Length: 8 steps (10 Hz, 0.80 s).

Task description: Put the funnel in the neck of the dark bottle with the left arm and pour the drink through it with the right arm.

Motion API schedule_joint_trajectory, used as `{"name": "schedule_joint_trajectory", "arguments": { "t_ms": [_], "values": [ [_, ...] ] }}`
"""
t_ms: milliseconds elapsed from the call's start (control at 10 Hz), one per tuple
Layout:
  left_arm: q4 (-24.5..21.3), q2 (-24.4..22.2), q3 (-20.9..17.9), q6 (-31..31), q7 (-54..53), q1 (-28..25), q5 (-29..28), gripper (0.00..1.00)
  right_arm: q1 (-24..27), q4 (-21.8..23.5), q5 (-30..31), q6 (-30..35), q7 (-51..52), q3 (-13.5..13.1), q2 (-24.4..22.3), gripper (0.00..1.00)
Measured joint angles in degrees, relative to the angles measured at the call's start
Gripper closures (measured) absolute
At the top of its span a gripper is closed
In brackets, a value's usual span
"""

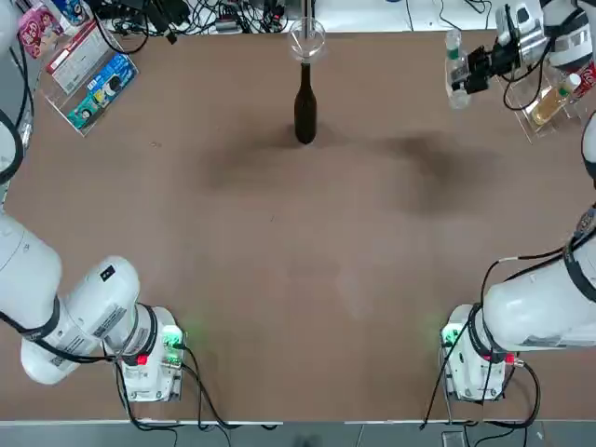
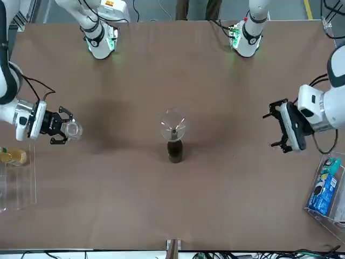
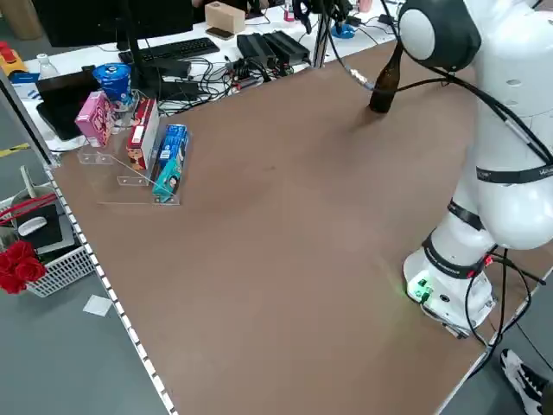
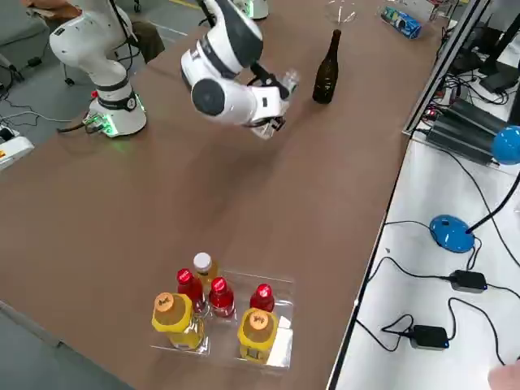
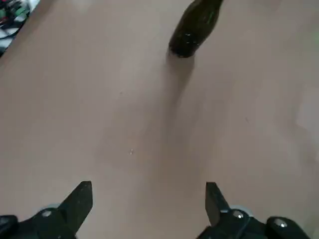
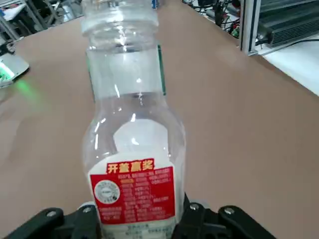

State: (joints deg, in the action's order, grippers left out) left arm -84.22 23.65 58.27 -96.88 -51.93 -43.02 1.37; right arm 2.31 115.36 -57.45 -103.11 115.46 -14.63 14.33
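Observation:
The dark bottle (image 1: 304,107) stands upright at the far middle of the table, with the clear funnel (image 1: 306,39) seated in its neck (image 2: 173,125). My right gripper (image 2: 54,125) hovers off to the bottle's right, shut on the drink (image 2: 73,129), a small clear plastic bottle with no cap (image 6: 132,144). It is well apart from the funnel. Off to the left of the dark bottle (image 5: 192,30), my left gripper (image 2: 284,127) hangs above the table. Its fingers (image 5: 79,199) are spread wide with nothing between them.
A clear tray with yellow and red bottles (image 4: 219,313) sits at the far right corner (image 1: 549,98). Snack boxes in a clear holder (image 1: 88,79) lie at the far left (image 2: 326,186). Cables run along the far edge (image 1: 186,14).

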Motion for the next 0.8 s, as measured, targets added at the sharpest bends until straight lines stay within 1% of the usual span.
{"name": "schedule_joint_trajectory", "arguments": {
  "t_ms": [100,300,500,600,700,800],
  "values": [
    [1.3,-0.7,0.0,1.8,2.5,0.0,-0.2,0.00,0.0,0.0,-2.3,2.8,6.1,-1.8,2.8,0.55],
    [3.8,-3.6,-0.7,5.6,12.0,-0.3,-0.5,0.00,0.1,-0.1,-5.7,9.4,17.4,-5.4,8.6,0.55],
    [4.9,-6.7,-1.9,8.4,15.7,-2.9,-0.5,0.00,0.3,-1.1,-7.4,16.7,25.5,-8.7,13.9,0.55],
    [5.5,-8.3,-2.6,10.9,17.5,-4.0,-0.6,0.00,0.4,-1.8,-8.6,19.9,28.9,-9.8,16.8,0.55],
    [5.9,-10.3,-3.8,14.1,19.6,-4.6,-0.6,0.00,0.5,-2.4,-10.0,22.2,31.9,-10.3,19.9,0.55],
    [6.1,-12.3,-4.3,15.9,22.0,-4.8,-0.7,0.00,0.5,-2.6,-10.9,23.3,33.7,-10.4,22.3,0.55]
  ]
}}
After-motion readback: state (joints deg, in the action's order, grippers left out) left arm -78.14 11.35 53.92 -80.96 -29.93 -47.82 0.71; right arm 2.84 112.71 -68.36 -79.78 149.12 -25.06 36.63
